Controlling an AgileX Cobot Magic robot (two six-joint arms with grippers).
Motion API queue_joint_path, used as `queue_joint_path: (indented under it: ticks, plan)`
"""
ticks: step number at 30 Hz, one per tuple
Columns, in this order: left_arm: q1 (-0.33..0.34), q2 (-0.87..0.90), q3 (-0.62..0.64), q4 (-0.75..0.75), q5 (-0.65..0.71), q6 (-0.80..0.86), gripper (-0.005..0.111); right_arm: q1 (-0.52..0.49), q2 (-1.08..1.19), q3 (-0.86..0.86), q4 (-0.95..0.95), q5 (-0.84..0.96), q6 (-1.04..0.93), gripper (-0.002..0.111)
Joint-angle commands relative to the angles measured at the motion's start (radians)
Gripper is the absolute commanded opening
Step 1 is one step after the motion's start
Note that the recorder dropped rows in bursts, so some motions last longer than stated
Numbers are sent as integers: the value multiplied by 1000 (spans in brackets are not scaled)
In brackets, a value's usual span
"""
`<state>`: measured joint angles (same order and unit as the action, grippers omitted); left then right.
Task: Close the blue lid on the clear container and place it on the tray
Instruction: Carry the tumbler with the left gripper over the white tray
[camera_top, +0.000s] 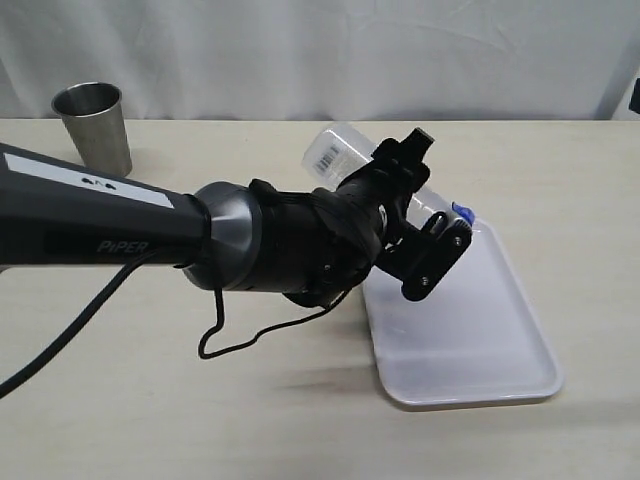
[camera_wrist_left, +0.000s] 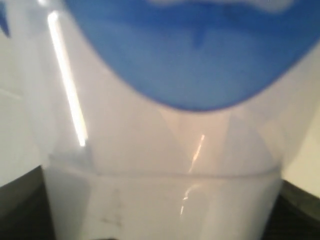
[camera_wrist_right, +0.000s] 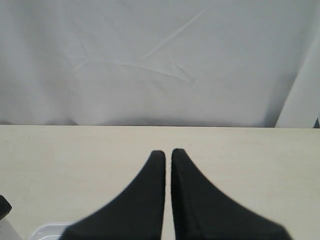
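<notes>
The pale counter (camera_top: 150, 400) carries everything. The left arm (camera_top: 110, 225) reaches far across it to the white tray (camera_top: 480, 340), which lies flat on the right.

Over the tray's far left corner we see the clear container (camera_top: 335, 152) tipped well off upright. Its labelled base points away from the tray and its top points toward it. The left hand (camera_top: 420, 205) is clamped across its body; in the left wrist view the translucent wall fills the space between the dark fingers. Whether the container touches the tray yet, we cannot tell.

A grey steel cup (camera_top: 92, 125) stands well apart at the far left.

The right hand (camera_wrist_right: 168, 155) hangs over bare counter with its fingers together, holding nothing.

Only a corner of the blue lid (camera_top: 461, 211) shows in the exterior view, at the container's top end. We cannot tell whether its tabs are locked.

We judge the container light, stiff and smooth, so it may slip or tip. The best hold is across the narrow body at mid-height, leaving the lid and tabs free.
</notes>
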<state>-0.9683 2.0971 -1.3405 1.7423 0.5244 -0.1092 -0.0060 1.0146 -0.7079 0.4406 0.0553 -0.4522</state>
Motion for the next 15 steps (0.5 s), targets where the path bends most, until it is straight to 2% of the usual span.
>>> queue_joint_path:
  ticks: [1, 4, 6, 12, 15]
  plan:
    - [-5, -5, -10, 2, -39, -285, 0, -2, 2, 6, 0, 3, 2, 4]
    - [-5, -5, -10, 2, -116, -494, 0, -2, 2, 6, 0, 3, 2, 4]
    - [-5, -5, -10, -14, -182, -571, 0, -2, 2, 6, 0, 3, 2, 4]
    - [-1, -5, -10, -171, -420, -601, 0, -2, 2, 6, 0, 3, 2, 4]
    - [29, -5, -10, -278, -588, -601, 0, -2, 2, 6, 0, 3, 4, 4]
